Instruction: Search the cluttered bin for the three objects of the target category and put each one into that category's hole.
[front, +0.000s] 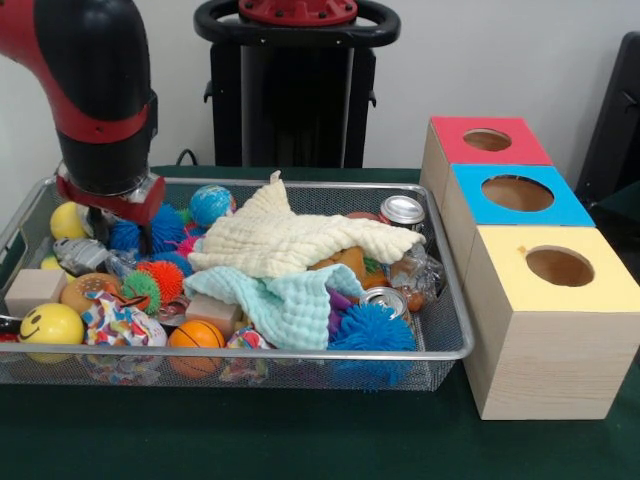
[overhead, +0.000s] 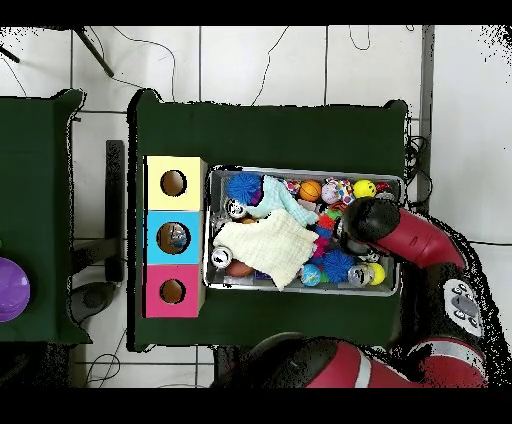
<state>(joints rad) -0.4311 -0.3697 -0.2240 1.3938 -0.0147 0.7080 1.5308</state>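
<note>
The silver wire-mesh bin (front: 300, 353) lies on the green table, full of clutter; it also shows in the overhead view (overhead: 300, 170). My gripper (front: 103, 222) hangs low at the bin's left end in the front view, just above blue spiky balls (front: 150, 232) and a crinkled silver wrapper (front: 82, 255). Its tips are hidden in the clutter. In the overhead view the red arm (overhead: 375, 222) covers it. A cream cloth (front: 290, 238) and a pale teal cloth (front: 290, 305) cover the bin's middle. Three boxes with round holes stand beside the bin: red (front: 487, 140), blue (front: 515, 193), yellow (front: 555, 268).
In the bin lie a yellow smiley ball (front: 50, 325), a small basketball (front: 196, 336), a globe ball (front: 211, 204), an orange spiky ball (front: 160, 278), a blue spiky ball (front: 372, 328), two cans (front: 403, 211) and wooden blocks (front: 32, 290). The pedestal (front: 295, 90) stands behind.
</note>
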